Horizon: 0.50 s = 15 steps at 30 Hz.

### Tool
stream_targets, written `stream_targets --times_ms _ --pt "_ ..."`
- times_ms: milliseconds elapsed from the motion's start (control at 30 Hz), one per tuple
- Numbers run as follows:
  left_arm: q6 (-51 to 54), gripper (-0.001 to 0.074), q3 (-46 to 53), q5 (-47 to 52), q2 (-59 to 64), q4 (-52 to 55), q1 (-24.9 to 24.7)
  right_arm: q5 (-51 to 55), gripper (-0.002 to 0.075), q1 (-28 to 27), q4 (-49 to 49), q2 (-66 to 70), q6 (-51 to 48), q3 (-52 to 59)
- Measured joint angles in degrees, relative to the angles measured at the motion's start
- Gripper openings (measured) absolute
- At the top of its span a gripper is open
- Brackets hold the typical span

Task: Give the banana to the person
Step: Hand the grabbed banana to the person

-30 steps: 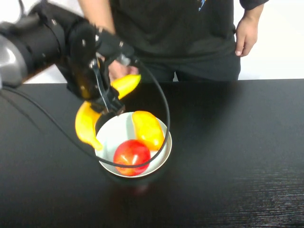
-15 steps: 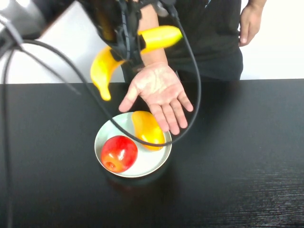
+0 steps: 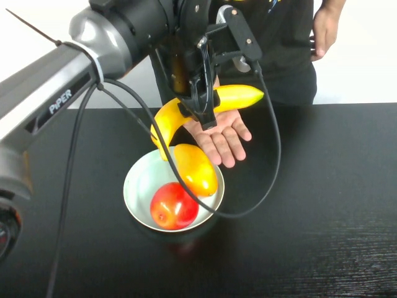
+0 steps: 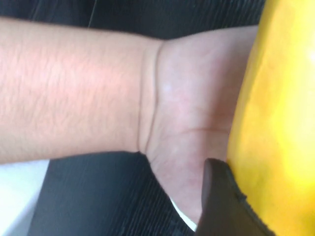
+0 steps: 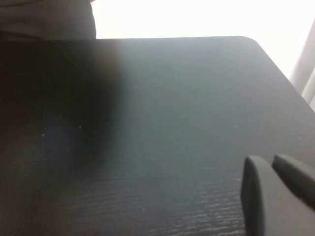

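Observation:
My left gripper [image 3: 201, 110] is shut on the long yellow banana [image 3: 239, 97] and holds it by the middle right over the person's open palm [image 3: 224, 133]. The person [image 3: 273, 49] stands behind the table in a black T-shirt. In the left wrist view the banana [image 4: 280, 123] fills one side, pressed by a dark fingertip [image 4: 221, 206], with the person's wrist [image 4: 167, 98] just beyond. My right gripper [image 5: 275, 191] does not show in the high view; its wrist view shows its fingers close together over bare table.
A white bowl [image 3: 138, 189] on the black table [image 3: 322, 205] holds a red apple [image 3: 172, 206] and an orange-yellow mango-like fruit [image 3: 196, 169], just below the hand. My left arm's cable [image 3: 273, 161] loops over the bowl. The person's other hand [image 3: 322, 28] hangs at the back right.
My left gripper has come down and to the right with the banana, from above the hand to just over the palm. The hand has drawn back a little toward the person.

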Motion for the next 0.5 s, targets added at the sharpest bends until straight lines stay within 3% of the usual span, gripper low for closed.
stream_targets --times_ms 333,500 --pt "-2.5 0.0307 0.0 -1.0 1.0 0.4 0.1 0.0 -0.0009 0.0 0.0 0.0 0.0 0.0" --pt "-3.1 0.0428 0.0 -1.9 1.0 0.4 0.1 0.0 -0.0009 0.0 0.0 0.0 0.0 0.0"
